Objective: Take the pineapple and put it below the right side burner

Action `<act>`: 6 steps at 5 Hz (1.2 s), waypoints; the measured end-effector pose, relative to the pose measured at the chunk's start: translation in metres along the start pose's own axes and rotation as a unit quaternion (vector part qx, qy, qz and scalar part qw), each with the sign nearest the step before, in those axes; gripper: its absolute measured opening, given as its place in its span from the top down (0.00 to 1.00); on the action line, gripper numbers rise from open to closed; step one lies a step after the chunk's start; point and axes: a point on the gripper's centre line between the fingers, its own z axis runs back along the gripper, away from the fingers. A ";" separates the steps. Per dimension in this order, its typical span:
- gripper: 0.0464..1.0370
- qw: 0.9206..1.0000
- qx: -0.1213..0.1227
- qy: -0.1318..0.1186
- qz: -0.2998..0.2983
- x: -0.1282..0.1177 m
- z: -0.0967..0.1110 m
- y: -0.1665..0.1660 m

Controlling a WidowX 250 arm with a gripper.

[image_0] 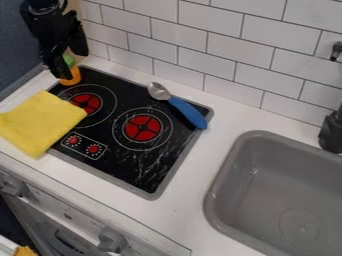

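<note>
Black arm [44,7] in from top edge, near left corner; black gripper [67,64] hanging beneath it, pointing downward.

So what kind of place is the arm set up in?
Looks like a toy or mock-up kitchen: a black two-burner cooktop with red burner centres, a grey rectangular sink basin and a white tiled wall behind.

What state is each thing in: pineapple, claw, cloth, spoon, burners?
Pineapple, upright, partly hidden
Claw, hanging down by the pineapple
Cloth, folded, overlapping the stove's edge
Spoon, lying down, handle end at the stove's rim
Burners, red; lit or painted, can't tell
</note>
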 end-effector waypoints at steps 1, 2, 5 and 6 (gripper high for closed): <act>0.04 1.000 0.000 -0.021 0.001 0.012 -0.012 -0.013; 0.04 0.999 0.009 -0.033 0.002 0.018 -0.020 -0.023; 0.36 0.996 0.042 -0.074 0.003 0.026 -0.042 -0.022; 0.39 0.996 0.052 -0.077 0.006 0.026 -0.041 -0.020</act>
